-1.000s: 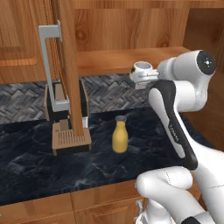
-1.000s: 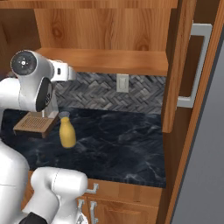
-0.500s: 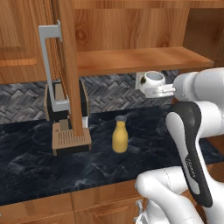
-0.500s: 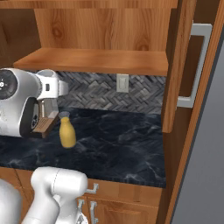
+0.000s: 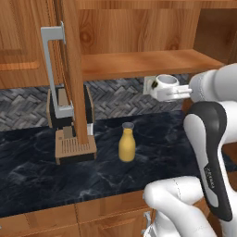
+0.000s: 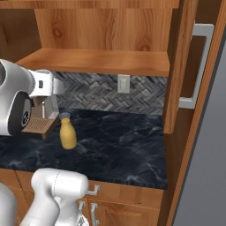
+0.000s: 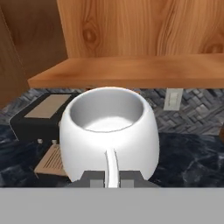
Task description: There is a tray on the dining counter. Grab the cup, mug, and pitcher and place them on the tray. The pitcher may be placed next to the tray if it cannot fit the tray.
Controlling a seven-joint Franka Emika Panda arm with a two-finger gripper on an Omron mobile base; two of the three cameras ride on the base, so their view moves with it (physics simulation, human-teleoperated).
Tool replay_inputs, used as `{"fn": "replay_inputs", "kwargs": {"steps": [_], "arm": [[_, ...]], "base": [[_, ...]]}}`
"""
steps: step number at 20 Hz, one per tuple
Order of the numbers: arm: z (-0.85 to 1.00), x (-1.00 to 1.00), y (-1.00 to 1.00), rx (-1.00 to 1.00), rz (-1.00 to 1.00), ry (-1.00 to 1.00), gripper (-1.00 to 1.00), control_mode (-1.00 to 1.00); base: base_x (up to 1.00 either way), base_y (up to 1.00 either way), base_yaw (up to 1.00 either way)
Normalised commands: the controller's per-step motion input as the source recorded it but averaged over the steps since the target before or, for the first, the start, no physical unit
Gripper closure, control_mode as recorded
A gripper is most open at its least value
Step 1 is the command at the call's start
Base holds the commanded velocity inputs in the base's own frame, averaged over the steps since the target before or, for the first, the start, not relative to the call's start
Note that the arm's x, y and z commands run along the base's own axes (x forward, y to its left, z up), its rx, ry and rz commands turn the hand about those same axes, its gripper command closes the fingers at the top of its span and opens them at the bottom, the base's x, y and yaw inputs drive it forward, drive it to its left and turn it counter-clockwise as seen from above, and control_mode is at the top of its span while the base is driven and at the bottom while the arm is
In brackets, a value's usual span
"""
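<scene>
My gripper (image 7: pixel 111 180) is shut on the handle of the white mug (image 7: pixel 109 131), which it carries upright in the air. In the left base view the mug (image 5: pixel 165 83) hangs just below the wooden shelf (image 5: pixel 143 62), at the end of my gripper (image 5: pixel 178 91), to the right of and above the pitcher. The mustard-yellow pitcher (image 5: pixel 127 144) stands upright on the black marble counter (image 5: pixel 41 180), apart from the gripper, and is seen again as the pitcher (image 6: pixel 67 134). The tray, the cup and the dining counter are out of view.
A coffee machine (image 5: pixel 69 125) with a wooden drip tray stands left of the pitcher. An open cabinet door (image 5: pixel 71 69) hangs in front of it. Another open door (image 6: pixel 181 66) stands at the right. A wall outlet (image 6: pixel 124 84) sits in the herringbone tiles.
The arm has swung to the right and slightly down with the mug in its grip, away from the shelf's left part. The pitcher has not moved.
</scene>
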Motion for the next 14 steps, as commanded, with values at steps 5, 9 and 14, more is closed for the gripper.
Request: {"fn": "replay_inputs", "kwargs": {"steps": [5, 9, 14], "arm": [[0.13, -0.36, -0.07, 0.0, 0.0, 0.14, 1.0, -1.0], [0.02, -0.39, -0.1, 0.0, 0.0, 0.09, 1.0, -1.0], [0.0, -0.36, -0.06, 0.0, -0.03, 0.03, 1.0, -1.0]], "base": [[0.0, 0.0, 0.0], [0.0, 0.0, 0.0], [0.0, 0.0, 0.0]]}}
